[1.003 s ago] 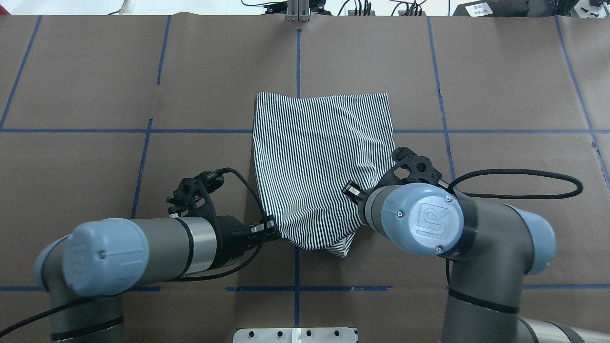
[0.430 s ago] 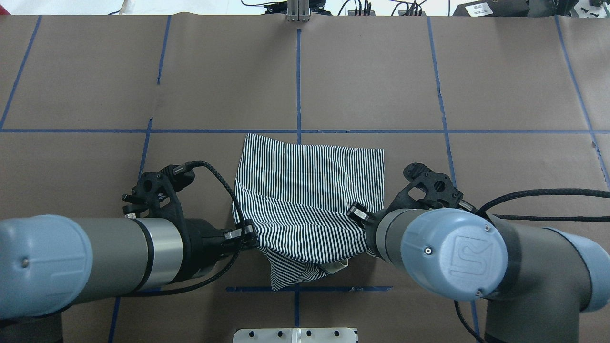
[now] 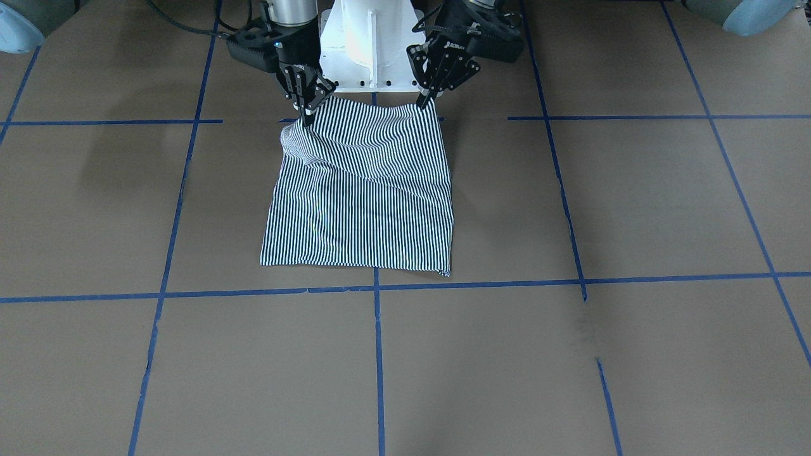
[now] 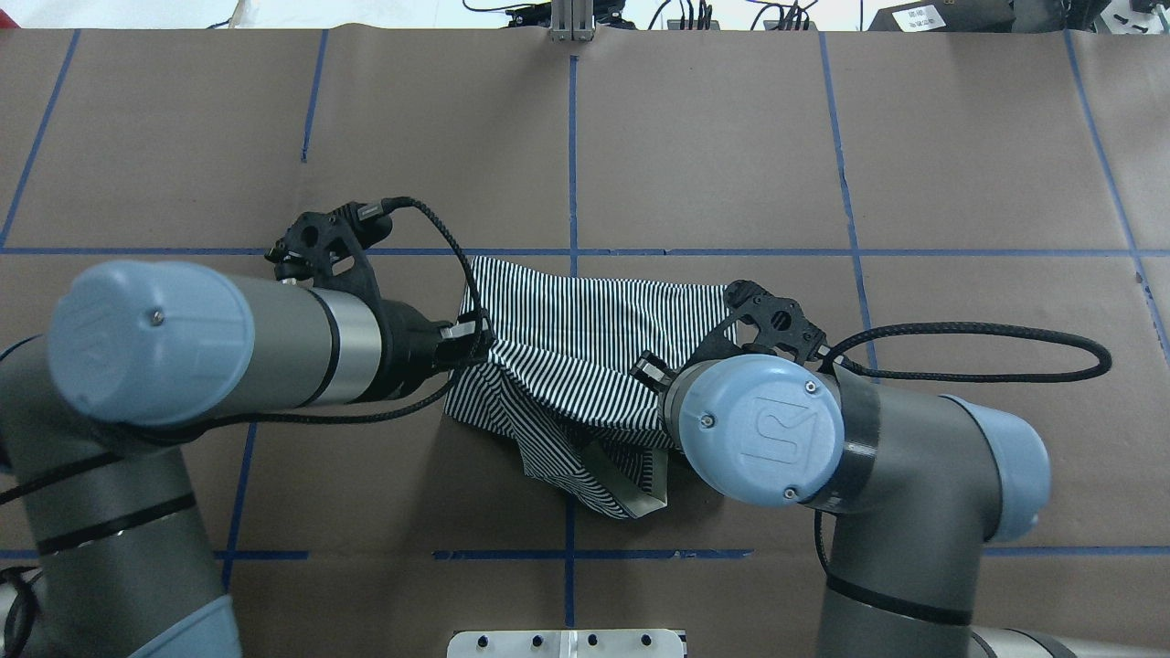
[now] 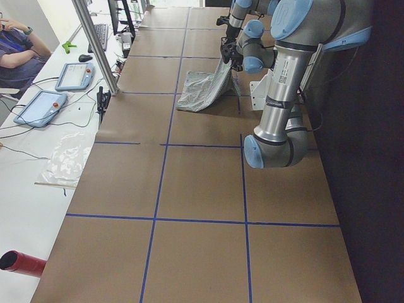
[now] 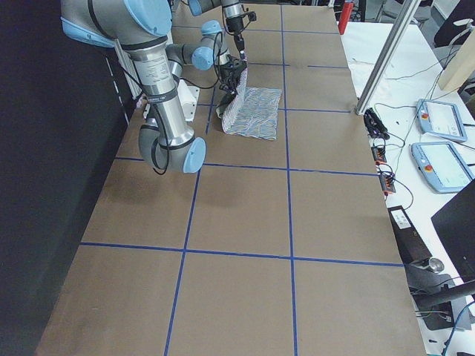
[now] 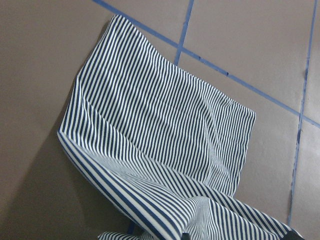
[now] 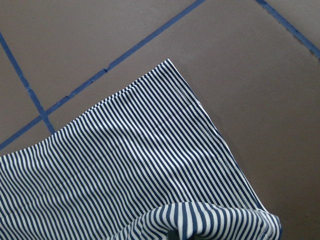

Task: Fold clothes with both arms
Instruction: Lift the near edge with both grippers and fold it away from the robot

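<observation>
Front view, change: lifted the near edge of the polo shirt (image 3: 361, 202) off the table (image 3: 570, 380) and held it high at upper centre, having dragged the whole garment toward the robot a second before (far hem drawn back across a tape line).
Front view, left gripper (image 3: 423, 101): closed narrow on the cloth's upper right corner.
Front view, right gripper (image 3: 308, 114): pinched tight on the upper left corner, just above a bunched twist.
Front view, meaning: probably began a fold, with the raised edge ready to travel over the flat lower half; not yet laid down.
Overhead view, change: moved the left gripper up the frame from lower centre to mid-frame; hid the right fingertips beneath the right arm (image 4: 759, 429).
Overhead view, shape: sagged in loose layers under the held edge at lower centre, ending in a cream strip (image 4: 640, 498) (collar or placket, hard to say).
Left side view: appeared small at upper centre, draped like a ramp down to the table.
Right side view: showed the same slope at upper centre.
Left wrist view, texture: thin navy-and-white stripes, soft and limp, creased diagonally; lay flat with square corners on matte brown paper crossed by blue tape lines (image 7: 225, 75).
Right wrist view, shape: came to one crisp stitched hem corner at centre, with a rolled fold at the bottom edge.
</observation>
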### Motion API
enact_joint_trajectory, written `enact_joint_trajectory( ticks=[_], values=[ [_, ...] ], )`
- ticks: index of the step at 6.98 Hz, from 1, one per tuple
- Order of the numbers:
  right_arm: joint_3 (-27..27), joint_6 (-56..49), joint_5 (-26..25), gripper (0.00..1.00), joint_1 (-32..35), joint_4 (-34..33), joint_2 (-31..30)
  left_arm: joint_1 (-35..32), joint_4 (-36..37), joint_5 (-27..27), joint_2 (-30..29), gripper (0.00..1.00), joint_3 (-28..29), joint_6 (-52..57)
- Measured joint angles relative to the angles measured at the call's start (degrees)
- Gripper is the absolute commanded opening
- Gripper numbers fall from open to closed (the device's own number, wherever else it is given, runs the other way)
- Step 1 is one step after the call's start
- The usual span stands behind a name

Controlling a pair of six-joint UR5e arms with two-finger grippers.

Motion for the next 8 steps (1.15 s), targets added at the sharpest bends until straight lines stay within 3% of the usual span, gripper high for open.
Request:
enact_joint_trajectory(
  ticks=[3, 5, 8],
  values=[
    [-10.5, -1.8, -0.1, 0.0, 3.6, 8.9, 1.7, -5.3, -2.6, -0.9, -6.4, 0.0, 13.3, 4.5],
    [-17.1, -3.8, 0.0, 0.0, 6.6, 11.3, 4.4, -6.2, -9.4, -0.7, -7.8, 0.0, 22.4, 5.6],
    [-27.4, -5.4, 0.0, 0.0, 9.6, 18.3, 6.9, -6.3, -15.0, -0.6, -8.7, 0.0, 30.1, 6.4]
  ],
)
